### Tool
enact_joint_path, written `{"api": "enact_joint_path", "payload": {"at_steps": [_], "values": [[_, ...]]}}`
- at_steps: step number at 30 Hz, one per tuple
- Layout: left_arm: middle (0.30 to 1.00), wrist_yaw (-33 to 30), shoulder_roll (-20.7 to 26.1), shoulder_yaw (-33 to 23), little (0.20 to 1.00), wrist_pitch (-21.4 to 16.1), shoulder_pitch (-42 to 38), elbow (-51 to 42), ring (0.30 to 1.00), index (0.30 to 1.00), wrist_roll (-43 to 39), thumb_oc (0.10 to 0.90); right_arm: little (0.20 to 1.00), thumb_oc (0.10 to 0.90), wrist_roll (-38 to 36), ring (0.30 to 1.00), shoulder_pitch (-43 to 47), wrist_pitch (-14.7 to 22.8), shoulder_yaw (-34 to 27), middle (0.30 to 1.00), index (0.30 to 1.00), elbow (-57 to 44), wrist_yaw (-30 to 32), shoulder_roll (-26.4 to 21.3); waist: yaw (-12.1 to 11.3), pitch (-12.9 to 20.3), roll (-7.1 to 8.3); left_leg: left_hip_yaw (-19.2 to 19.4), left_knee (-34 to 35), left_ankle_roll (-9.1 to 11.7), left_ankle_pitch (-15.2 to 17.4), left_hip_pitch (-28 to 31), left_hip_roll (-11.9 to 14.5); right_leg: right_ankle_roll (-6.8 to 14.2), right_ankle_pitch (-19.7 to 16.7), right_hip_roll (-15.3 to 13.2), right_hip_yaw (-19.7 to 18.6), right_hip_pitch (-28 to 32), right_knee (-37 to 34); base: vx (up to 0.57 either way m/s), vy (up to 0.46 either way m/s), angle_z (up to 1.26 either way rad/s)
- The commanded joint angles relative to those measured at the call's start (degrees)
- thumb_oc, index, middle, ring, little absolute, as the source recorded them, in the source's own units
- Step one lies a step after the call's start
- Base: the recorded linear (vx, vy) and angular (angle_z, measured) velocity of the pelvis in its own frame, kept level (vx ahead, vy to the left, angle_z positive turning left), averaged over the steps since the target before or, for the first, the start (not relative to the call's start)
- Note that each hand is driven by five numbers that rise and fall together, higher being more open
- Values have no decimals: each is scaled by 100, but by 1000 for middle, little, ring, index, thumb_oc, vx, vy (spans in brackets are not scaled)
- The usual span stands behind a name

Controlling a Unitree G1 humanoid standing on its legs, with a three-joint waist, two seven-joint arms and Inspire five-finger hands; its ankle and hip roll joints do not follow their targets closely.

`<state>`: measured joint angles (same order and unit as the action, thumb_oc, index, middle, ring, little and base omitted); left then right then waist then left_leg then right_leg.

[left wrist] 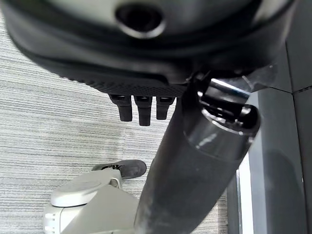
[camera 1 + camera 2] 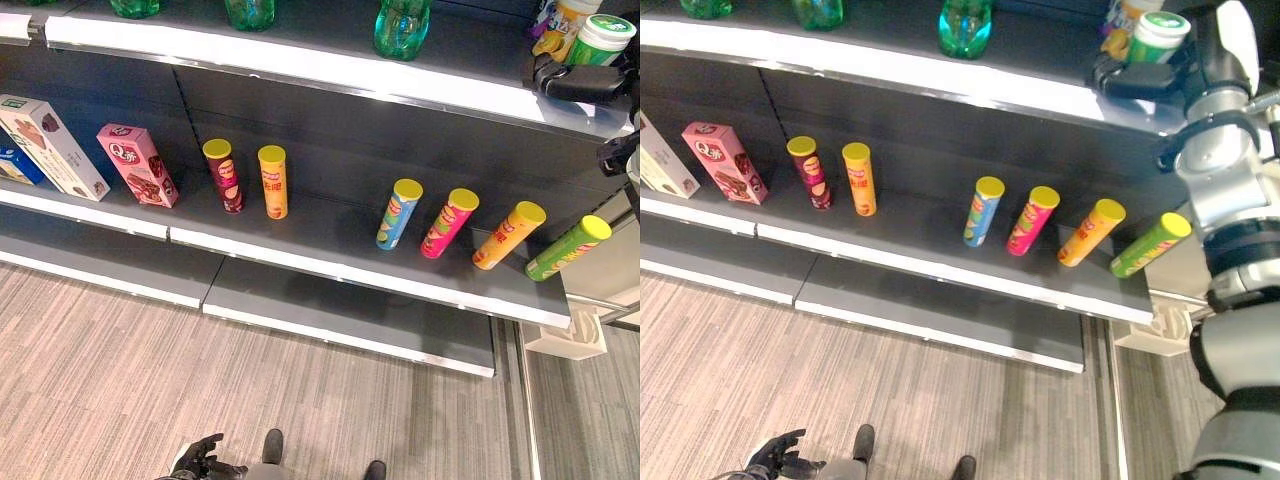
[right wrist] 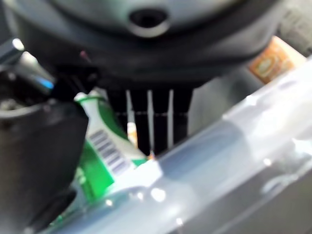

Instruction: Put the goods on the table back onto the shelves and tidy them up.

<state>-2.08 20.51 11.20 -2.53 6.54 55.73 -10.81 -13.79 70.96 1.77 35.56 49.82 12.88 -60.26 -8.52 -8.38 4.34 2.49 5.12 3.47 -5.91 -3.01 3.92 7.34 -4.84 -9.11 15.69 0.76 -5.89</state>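
My right hand [image 2: 1140,78] reaches onto the right end of the top shelf [image 2: 300,60], its thumb and fingers [image 3: 151,122] in front of a white tub with a green lid and label [image 2: 600,38]. The tub [image 3: 105,156] stands upright near the shelf's front edge. An orange-yellow bottle [image 2: 560,25] stands just left of it. My left hand [image 2: 200,460] hangs low over the floor with relaxed fingers [image 1: 139,109] and holds nothing.
On the middle shelf [image 2: 350,265] stand several yellow-lidded crisp tubes: maroon [image 2: 224,176], orange [image 2: 273,182], blue [image 2: 399,214], pink [image 2: 449,223], orange [image 2: 509,235] and green [image 2: 568,247]. A pink box [image 2: 137,165] and a white box [image 2: 50,147] are further left. Green bottles [image 2: 402,25] line the top shelf.
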Motion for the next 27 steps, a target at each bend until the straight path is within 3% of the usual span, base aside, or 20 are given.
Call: {"api": "enact_joint_path", "payload": {"at_steps": [1,7,18,22,24,25,27], "values": [[900,-159,220,282,900,-205,-232,61,900,900,82,800,900,800,47,900,1257,183,163,900,900,182,343,-305,-91,24,202,-193,-12,146,418,30,-85,421,496,-111,118,770,89,0,0,0],[900,-151,205,284,900,-184,-246,58,900,900,104,800,900,800,-56,900,1196,216,-7,900,900,-3,458,-428,-25,39,204,-163,-12,150,444,75,-69,418,509,-106,82,781,89,0,0,0],[900,-61,167,88,900,-132,-104,-17,900,900,193,800,900,800,-681,900,-19,883,-1583,900,900,-2031,926,-1205,108,110,177,-82,-12,161,531,200,-14,425,553,-110,80,829,89,1,1,0],[900,-53,47,-130,900,-126,-12,-32,900,900,251,800,900,800,-564,900,-1230,1171,-2849,900,900,-3293,1079,-1560,276,142,108,27,-12,156,597,266,9,442,546,-129,58,811,89,8,9,-3],[900,-50,-4,-227,900,-112,25,-25,900,900,287,800,900,800,-448,900,-2099,1252,-3708,900,900,-3874,1116,-1521,345,158,105,79,-12,149,632,302,23,455,529,-133,28,801,89,25,35,-17],[900,-32,-70,-334,900,-125,66,-48,900,900,322,800,900,800,-354,900,-2939,1369,-4526,900,900,-4402,1125,-1412,457,170,87,166,-12,129,680,366,33,480,517,-149,-37,774,89,24,56,-17],[900,-10,-70,-367,900,-118,72,-120,900,900,388,800,900,800,-211,900,-3814,1408,-5316,900,900,-4921,1106,-1185,521,178,100,256,-12,111,716,401,47,508,495,-162,-117,731,89,20,70,-22]]}}
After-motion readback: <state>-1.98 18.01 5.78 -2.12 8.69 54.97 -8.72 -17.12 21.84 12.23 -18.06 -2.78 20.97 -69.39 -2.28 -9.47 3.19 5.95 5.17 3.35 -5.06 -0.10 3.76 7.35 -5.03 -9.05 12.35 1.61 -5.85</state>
